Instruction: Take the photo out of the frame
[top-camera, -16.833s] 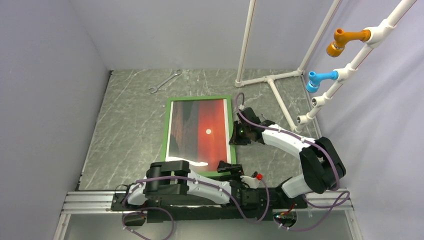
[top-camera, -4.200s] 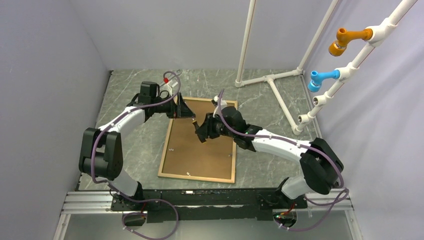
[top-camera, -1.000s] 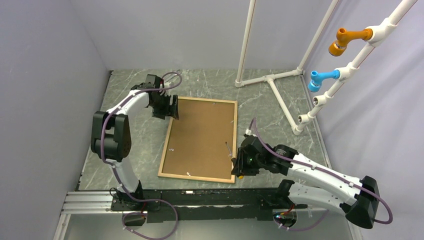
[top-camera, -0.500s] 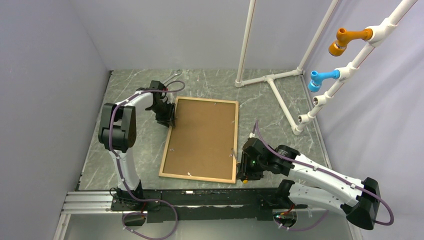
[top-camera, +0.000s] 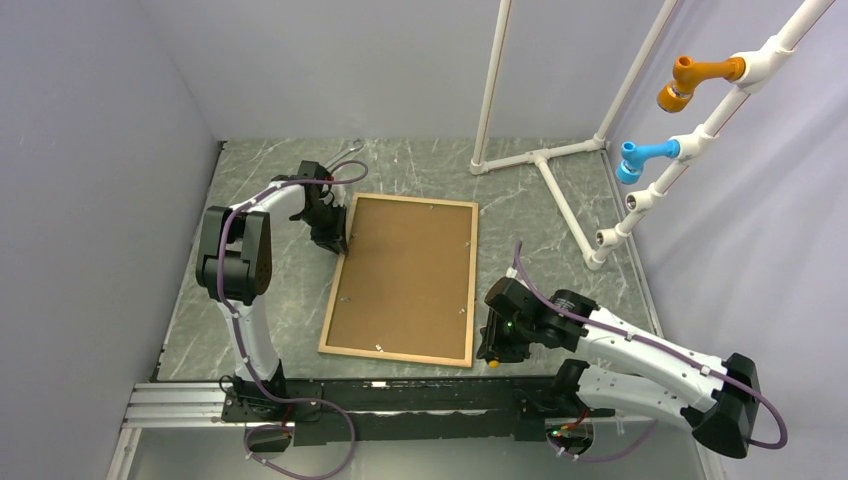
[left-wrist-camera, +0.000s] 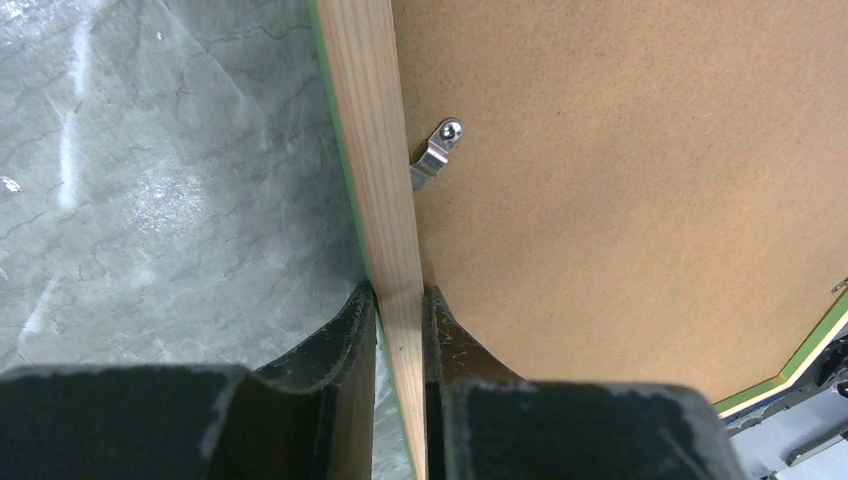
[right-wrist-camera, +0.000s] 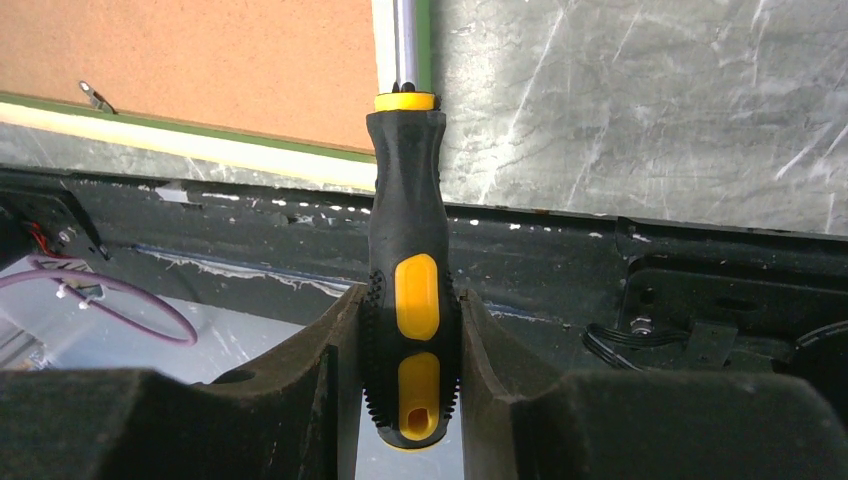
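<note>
Well inside lilac walls (top-camera: 330, 70), frame (left-wrist-camera: 382, 200) on grey marbled tabletop (top-camera: 520, 230).

No text, label, brand or number can be read, neither on the frame (left-wrist-camera: 380, 180) nor on the screwdriver (right-wrist-camera: 410, 300) between the fingers (right-wrist-camera: 310, 390).

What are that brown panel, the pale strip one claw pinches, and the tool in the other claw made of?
The flat brown backing board looks like matte pressed fibreboard: speckled, no grain. The pale frame rail seems bare wood, streaky grain showing, with a green-painted front. The black-and-yellow screwdriver has a shiny metal shaft and a handle of probably rubbery plastic.
</note>
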